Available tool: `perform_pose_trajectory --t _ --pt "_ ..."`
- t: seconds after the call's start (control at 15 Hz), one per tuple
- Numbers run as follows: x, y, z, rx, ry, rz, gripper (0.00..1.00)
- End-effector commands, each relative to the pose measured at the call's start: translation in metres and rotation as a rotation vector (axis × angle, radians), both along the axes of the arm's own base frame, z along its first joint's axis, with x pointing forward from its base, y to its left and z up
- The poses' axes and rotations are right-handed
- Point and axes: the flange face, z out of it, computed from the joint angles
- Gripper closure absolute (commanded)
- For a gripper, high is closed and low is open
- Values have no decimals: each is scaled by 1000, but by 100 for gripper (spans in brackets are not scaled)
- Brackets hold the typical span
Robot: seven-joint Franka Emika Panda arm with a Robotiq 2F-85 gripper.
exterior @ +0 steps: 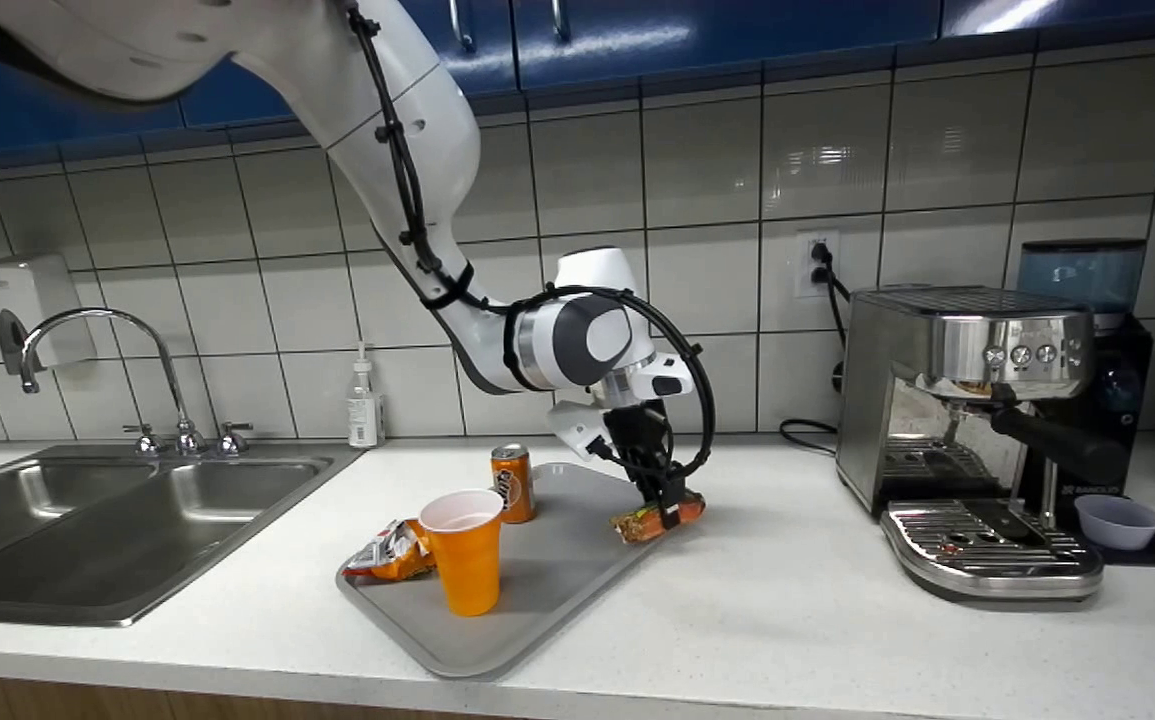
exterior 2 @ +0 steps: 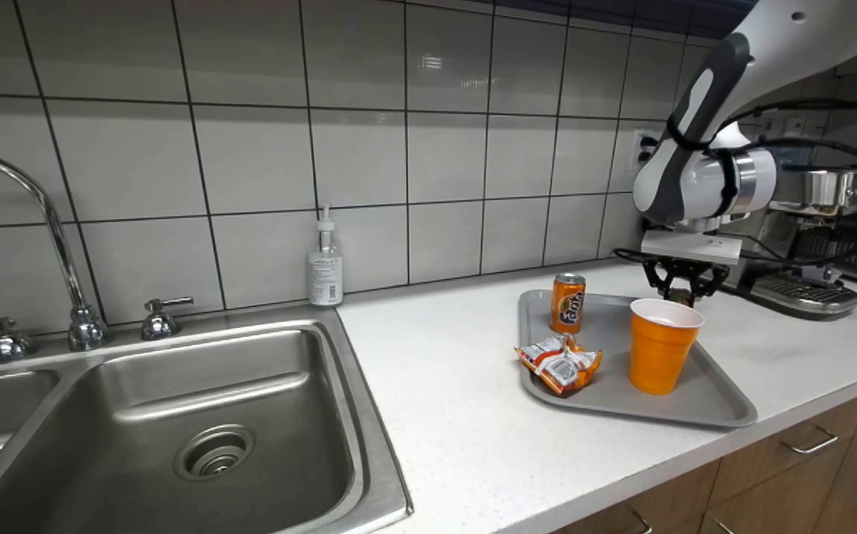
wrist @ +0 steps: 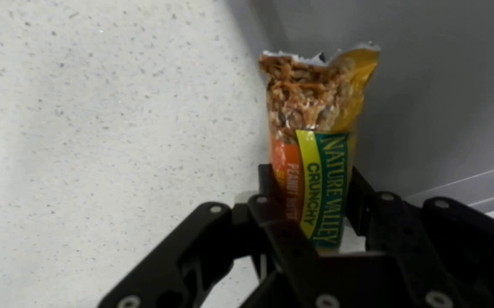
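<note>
- My gripper point(wrist: 311, 190) is clamped on the bar point(wrist: 315, 132), across its width.
- Bar: just right of centre, wrist view; long axis runs top to bottom.
- Tray point(wrist: 439, 107): upper right.

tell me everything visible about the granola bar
The granola bar is narrow, in a shiny, plastic-looking wrapper: orange, yellow and green, lettered Nature Valley and Crunchy, with a brown grainy patch and an uneven end. The fingers pinch its long sides, print upward, over the edge of the tray. Whether it touches the tray is unclear.
</note>
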Motion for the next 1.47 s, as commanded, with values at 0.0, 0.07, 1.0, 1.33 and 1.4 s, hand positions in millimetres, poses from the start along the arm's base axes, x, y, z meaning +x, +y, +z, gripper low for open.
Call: perform_pose_trajectory --t 0.0,0.07,1.0,1.33,1.4 --pt "5 23 11 -4 -21 27 84" --pt "8 29 10 -2 -20 38 84" --pt "20 98 -5 7 13 149 84" --pt "15 102 -10 9 28 155 82" --pt "15 101 -10 9 30 156 35"
